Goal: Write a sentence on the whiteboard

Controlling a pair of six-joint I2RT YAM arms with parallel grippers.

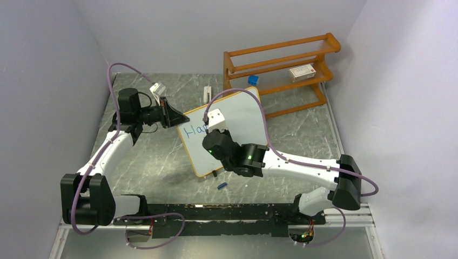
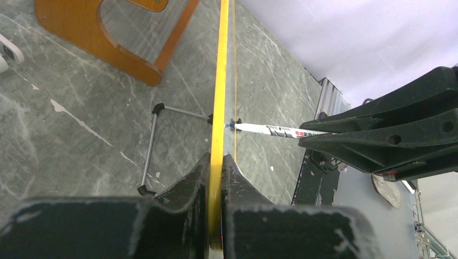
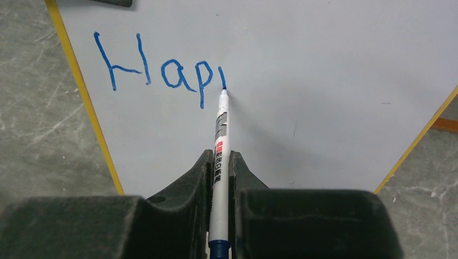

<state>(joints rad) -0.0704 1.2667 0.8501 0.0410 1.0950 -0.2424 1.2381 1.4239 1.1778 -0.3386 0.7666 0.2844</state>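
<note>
The whiteboard [image 1: 244, 114] stands tilted on the table, its frame showing yellow. My left gripper [image 1: 176, 116] is shut on its left edge; in the left wrist view the frame [image 2: 220, 81] sits pinched between my jaws [image 2: 221, 159]. My right gripper [image 1: 209, 131] is shut on a white marker with a blue end [image 3: 220, 129], upright between the jaws [image 3: 219, 157]. The marker tip touches the board [image 3: 324, 81] at the foot of a short fresh stroke. The sentence [image 3: 162, 67] reads "Hap" plus that stroke, in blue. The marker [image 2: 275, 130] also shows in the left wrist view, meeting the board.
The orange wooden rack [image 1: 281, 65] stands behind the board and holds a small white and red box [image 1: 301, 72]. A blue cap [image 1: 221, 186] lies on the table in front of the board. The board's wire stand [image 2: 154, 145] props it from behind.
</note>
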